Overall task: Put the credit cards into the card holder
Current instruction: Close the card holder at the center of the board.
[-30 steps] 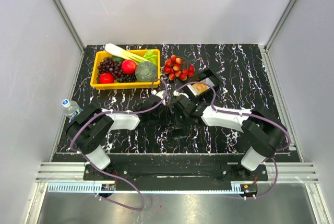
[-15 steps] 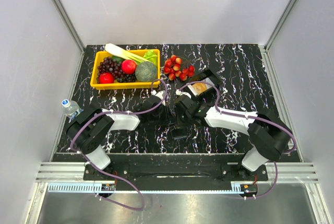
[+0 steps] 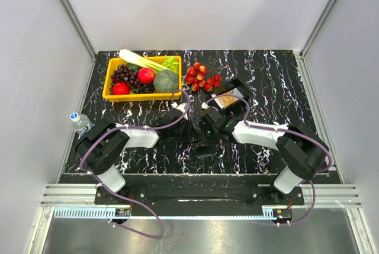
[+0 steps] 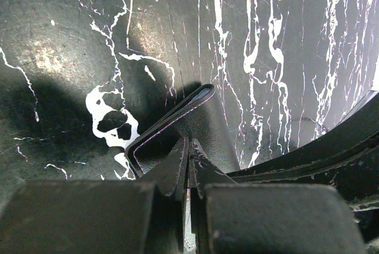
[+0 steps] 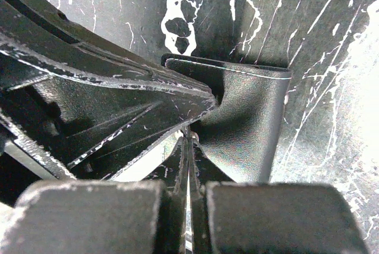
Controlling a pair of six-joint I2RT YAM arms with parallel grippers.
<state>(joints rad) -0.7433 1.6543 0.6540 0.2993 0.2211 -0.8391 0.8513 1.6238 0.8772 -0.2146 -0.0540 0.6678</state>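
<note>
One card holder (image 4: 204, 121): black, on marbled table (image 4: 266, 41).
Left gripper (image 4: 188, 162): pinching one flap.
Right gripper (image 5: 188, 147): pinching the opposite flap.

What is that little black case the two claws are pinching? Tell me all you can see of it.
The card holder is a small black folding case, grainy like leather, with pale stitching along its edge. It is partly spread open low over the marbled black table, seemingly touching it. The left gripper pinches one flap, the right gripper another, both shut on it. No card shows in it.
</note>
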